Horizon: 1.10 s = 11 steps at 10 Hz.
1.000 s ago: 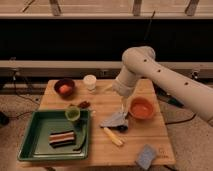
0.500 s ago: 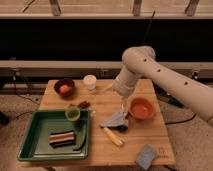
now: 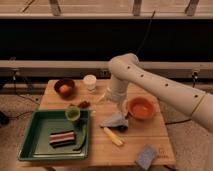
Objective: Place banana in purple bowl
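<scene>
The pale yellow banana (image 3: 113, 136) lies on the wooden table (image 3: 150, 135), in front of the middle. The dark purple bowl (image 3: 64, 88) stands at the table's back left with a small orange-pink thing in it. My white arm comes in from the right and bends down to the gripper (image 3: 120, 125). The gripper is well above the table, behind the banana's far end, left of the orange bowl (image 3: 141, 108). A grey-blue piece (image 3: 112, 120) lies on the table, well below the gripper.
A green tray (image 3: 35, 127) at the front left holds a striped block (image 3: 62, 137) and a dark curved strip (image 3: 83, 141). A green cup (image 3: 73, 114) stands at its back edge, a white cup (image 3: 90, 81) at the table's back, and a blue sponge (image 3: 146, 156) at the front right.
</scene>
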Available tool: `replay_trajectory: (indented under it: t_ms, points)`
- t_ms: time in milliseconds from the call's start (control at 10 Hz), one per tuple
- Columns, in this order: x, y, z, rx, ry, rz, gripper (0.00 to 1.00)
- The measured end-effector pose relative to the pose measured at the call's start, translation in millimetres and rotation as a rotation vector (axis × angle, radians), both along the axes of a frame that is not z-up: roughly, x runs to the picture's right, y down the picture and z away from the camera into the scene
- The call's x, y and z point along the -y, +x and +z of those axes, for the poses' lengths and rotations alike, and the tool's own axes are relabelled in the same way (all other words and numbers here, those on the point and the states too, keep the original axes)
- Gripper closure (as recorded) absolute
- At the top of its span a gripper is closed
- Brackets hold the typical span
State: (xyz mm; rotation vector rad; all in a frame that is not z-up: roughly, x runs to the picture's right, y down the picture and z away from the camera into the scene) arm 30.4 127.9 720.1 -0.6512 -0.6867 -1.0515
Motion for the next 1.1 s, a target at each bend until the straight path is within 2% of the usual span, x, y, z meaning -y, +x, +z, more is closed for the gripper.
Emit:
replay_trajectory:
  t_ms: [300,500,900,1100]
  points:
    - [-38.4,11.7,10.0,0.038,0.000,-0.065,0.20]
    - [-52.1,14.8,18.7,0.051,0.000,-0.083,0.20]
    - [-92.6,18.5,43.2,0.090,-0.023,-0.153,0.20]
    - [-104.7,25.3,54.6,0.079,-0.027,-0.172,0.20]
